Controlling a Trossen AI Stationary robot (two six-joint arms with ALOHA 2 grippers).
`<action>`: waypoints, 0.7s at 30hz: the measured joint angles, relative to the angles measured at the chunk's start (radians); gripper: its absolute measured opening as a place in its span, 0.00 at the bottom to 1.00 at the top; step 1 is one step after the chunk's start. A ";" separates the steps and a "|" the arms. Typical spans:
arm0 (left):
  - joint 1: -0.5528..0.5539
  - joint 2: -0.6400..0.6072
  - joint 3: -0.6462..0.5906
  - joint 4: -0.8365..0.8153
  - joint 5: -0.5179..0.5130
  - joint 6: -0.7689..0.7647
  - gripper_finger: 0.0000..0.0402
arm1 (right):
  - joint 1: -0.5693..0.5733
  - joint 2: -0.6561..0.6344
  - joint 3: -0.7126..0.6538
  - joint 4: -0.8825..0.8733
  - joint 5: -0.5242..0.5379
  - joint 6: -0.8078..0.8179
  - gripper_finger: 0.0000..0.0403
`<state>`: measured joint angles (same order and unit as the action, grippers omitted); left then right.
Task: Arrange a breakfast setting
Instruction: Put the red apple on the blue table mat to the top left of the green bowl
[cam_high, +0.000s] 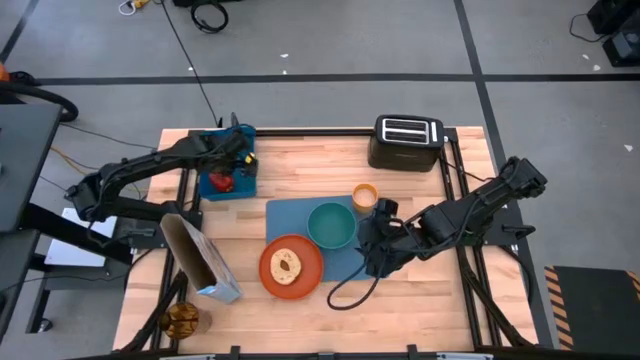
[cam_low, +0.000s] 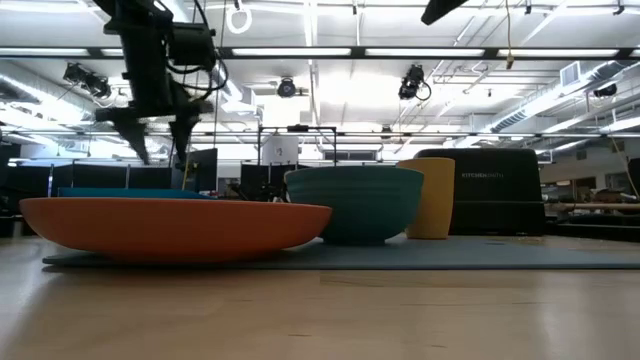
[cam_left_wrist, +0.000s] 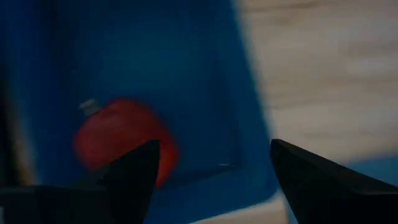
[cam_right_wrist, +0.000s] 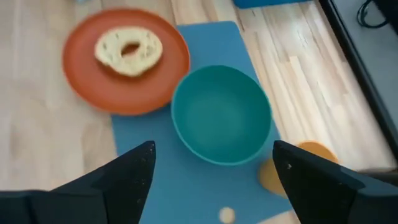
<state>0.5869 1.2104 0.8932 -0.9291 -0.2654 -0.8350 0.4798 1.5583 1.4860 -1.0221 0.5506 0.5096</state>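
Left hand (cam_high: 237, 160) hovers over blue bin (cam_high: 247, 182), fingers spread, empty; red apple (cam_high: 220, 182) lies inside. Right hand (cam_high: 372, 243), fingers apart and empty, above placemat (cam_high: 285, 216) beside teal bowl (cam_high: 331, 225). Bread (cam_high: 286, 265) sits on orange plate (cam_high: 308, 278).

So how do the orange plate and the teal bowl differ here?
The orange plate is wide, shallow and low, while the teal bowl is narrower, deeper and stands taller in the low view. The plate holds a round bread piece; the bowl is empty. The plate overhangs the blue placemat at its edge; the bowl sits fully on it. Both are round and upright.
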 joint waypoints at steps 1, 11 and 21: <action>-0.002 0.000 0.000 -0.036 -0.026 -0.058 0.78 | -0.007 -0.001 0.000 -0.010 -0.004 -0.024 0.83; -0.205 0.000 0.000 -0.310 -0.205 -0.666 0.78 | -0.017 -0.049 -0.056 -0.025 -0.031 -0.165 0.86; -0.260 -0.033 -0.152 -0.122 -0.242 -0.886 0.78 | 0.059 -0.222 -0.242 -0.031 -0.102 -0.060 0.86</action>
<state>0.3267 1.1771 0.7415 -1.0508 -0.5079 -1.7210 0.5385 1.3367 1.2444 -1.0532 0.4482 0.4495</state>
